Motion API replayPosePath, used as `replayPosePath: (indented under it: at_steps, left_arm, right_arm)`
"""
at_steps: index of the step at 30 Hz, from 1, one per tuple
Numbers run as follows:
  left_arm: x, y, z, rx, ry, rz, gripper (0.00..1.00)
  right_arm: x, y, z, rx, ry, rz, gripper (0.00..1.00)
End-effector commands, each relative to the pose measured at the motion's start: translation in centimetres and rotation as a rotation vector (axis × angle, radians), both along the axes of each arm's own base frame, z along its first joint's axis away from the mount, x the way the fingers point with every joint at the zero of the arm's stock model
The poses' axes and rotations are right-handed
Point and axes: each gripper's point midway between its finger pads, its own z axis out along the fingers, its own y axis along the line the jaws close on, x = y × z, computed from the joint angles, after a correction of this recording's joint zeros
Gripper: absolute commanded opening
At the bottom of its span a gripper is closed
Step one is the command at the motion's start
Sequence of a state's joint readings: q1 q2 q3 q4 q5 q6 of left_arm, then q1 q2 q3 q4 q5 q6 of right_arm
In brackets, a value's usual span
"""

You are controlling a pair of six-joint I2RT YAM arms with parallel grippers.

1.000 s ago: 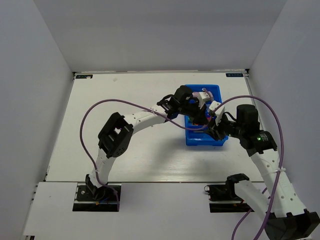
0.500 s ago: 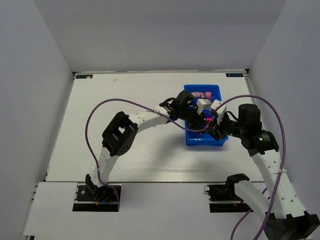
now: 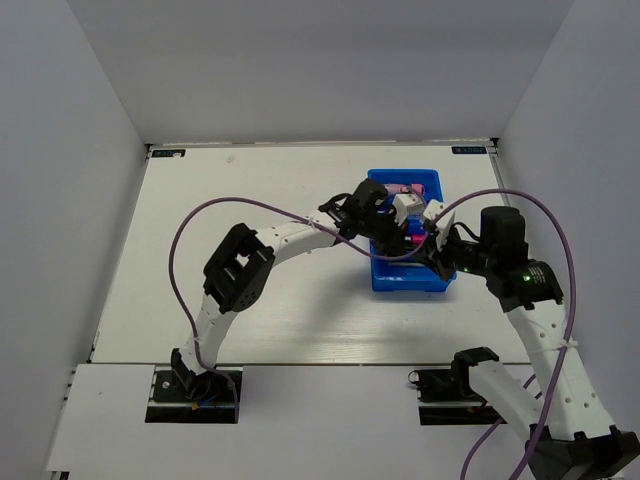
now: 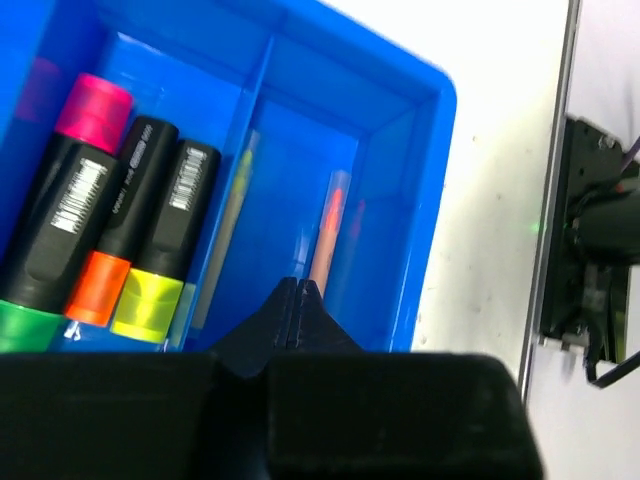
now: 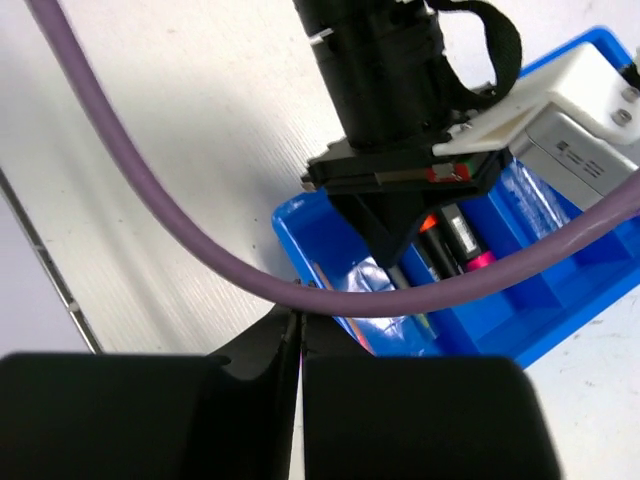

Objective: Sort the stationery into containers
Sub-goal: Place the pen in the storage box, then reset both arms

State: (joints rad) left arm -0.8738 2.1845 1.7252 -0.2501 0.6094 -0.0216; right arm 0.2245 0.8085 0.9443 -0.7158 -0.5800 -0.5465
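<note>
The blue bin stands right of centre on the table. In the left wrist view the bin holds black highlighters with pink, orange, yellow and green caps in one compartment. A thin tan stick lies in the compartment beside them, and another stick in the same one. A pink tube lies in the far compartment. My left gripper hovers over the bin, shut and empty. My right gripper is shut at the bin's near right side.
The purple cable of the left arm hangs across the right wrist view, close over the right jaws. The left wrist camera body sits above the bin. White walls enclose the table on three sides.
My left gripper has moved down toward the bin. My right arm has shifted slightly to the right.
</note>
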Motion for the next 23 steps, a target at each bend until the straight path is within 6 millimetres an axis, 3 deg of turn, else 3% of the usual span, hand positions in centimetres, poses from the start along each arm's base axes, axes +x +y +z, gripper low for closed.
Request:
replayPosePath:
  at_steps: [1, 2, 3, 4, 5, 6, 7, 8, 9, 10, 11, 12, 13, 14, 15, 16, 17, 18, 19, 20, 22, 23]
  left_arm:
    - [0.8, -1.1, 8.2, -0.156, -0.094, 0.045, 0.03]
    - [0.9, -0.6, 9.2, -0.170, -0.093, 0.073, 0.03]
    - [0.8, -0.1, 8.5, -0.159, -0.077, 0.096, 0.03]
    - [2.0, 0.0, 11.2, -0.228, -0.123, 0.153, 0.12]
    - [1.9, 0.5, 13.1, -0.264, -0.122, 0.183, 0.14]
    - [2.4, 1.6, 11.8, -0.243, -0.103, 0.240, 0.18]
    - [2.8, 2.4, 13.8, -0.281, -0.116, 0.276, 0.34]
    - [3.4, 4.2, 17.2, -0.337, -0.081, 0.389, 0.44]
    - [4.5, 6.2, 15.2, -0.292, -0.050, 0.490, 0.54]
    - [4.8, 7.8, 16.8, -0.315, -0.046, 0.546, 0.64]
    - [5.1, 9.7, 17.7, -0.346, 0.019, 0.667, 1.00]
    - [5.6, 12.7, 15.0, -0.260, 0.079, 0.748, 1.00]
    - [5.4, 14.0, 14.2, -0.229, 0.106, 0.785, 1.00]
    - [4.3, 16.7, 15.5, -0.196, 0.080, 0.839, 1.00]
    - [3.7, 18.8, 14.0, -0.102, 0.068, 0.855, 1.00]
    - [1.9, 20.8, 11.0, 0.016, 0.087, 0.856, 1.00]
    - [0.6, 22.7, 13.4, -0.014, 0.029, 0.869, 1.00]
    - [-0.2, 24.4, 12.4, 0.051, -0.024, 0.855, 1.00]
    - [-1.9, 26.7, 8.4, 0.166, 0.000, 0.866, 1.00]
    - [-2.8, 28.1, 9.2, 0.153, -0.042, 0.865, 1.00]
    - [-5.3, 31.6, 8.1, 0.179, -0.041, 0.896, 1.00]
    - [-5.7, 32.4, 8.0, 0.184, -0.041, 0.905, 1.00]
  right_arm:
    - [-1.3, 0.8, 3.2, 0.045, -0.054, 0.081, 0.00]
    - [-1.8, 1.1, 3.1, 0.044, -0.039, 0.100, 0.00]
    - [-2.1, 1.0, 3.2, 0.046, -0.038, 0.108, 0.00]
    - [-2.4, 1.0, 3.6, 0.046, -0.040, 0.115, 0.03]
    - [-2.7, 0.9, 3.3, 0.039, -0.022, 0.118, 0.13]
    - [-2.8, 0.7, 3.2, 0.016, -0.038, 0.132, 0.23]
    - [-2.8, 0.5, 3.2, 0.002, -0.047, 0.129, 0.32]
    - [-2.7, 0.3, 2.7, -0.013, -0.043, 0.124, 0.58]
    - [-2.1, -0.5, 2.3, -0.055, -0.064, 0.078, 0.75]
    - [-1.8, -0.8, 2.3, -0.067, -0.079, 0.058, 0.90]
    - [-1.2, -1.7, 2.2, -0.088, -0.087, -0.007, 0.90]
    - [0.6, -1.9, 2.9, -0.048, -0.117, -0.093, 0.90]
    - [2.5, -4.6, 2.5, -0.111, -0.132, -0.282, 0.90]
    - [3.0, -5.3, 2.0, -0.069, -0.088, -0.399, 0.90]
    - [4.1, -5.8, 2.4, -0.004, -0.080, -0.513, 0.90]
    - [5.5, -8.3, 2.8, 0.005, -0.103, -0.709, 0.90]
    - [5.8, -8.7, 2.3, 0.014, -0.089, -0.753, 0.90]
    - [5.8, -9.0, 2.2, 0.020, -0.079, -0.779, 0.90]
    - [5.8, -8.8, 2.0, 0.039, -0.057, -0.789, 0.90]
    - [5.5, -8.6, 1.7, 0.038, -0.039, -0.776, 0.90]
    - [5.3, -7.6, 1.1, 0.050, -0.026, -0.721, 0.90]
    - [5.2, -7.5, 0.8, 0.060, -0.006, -0.724, 0.90]
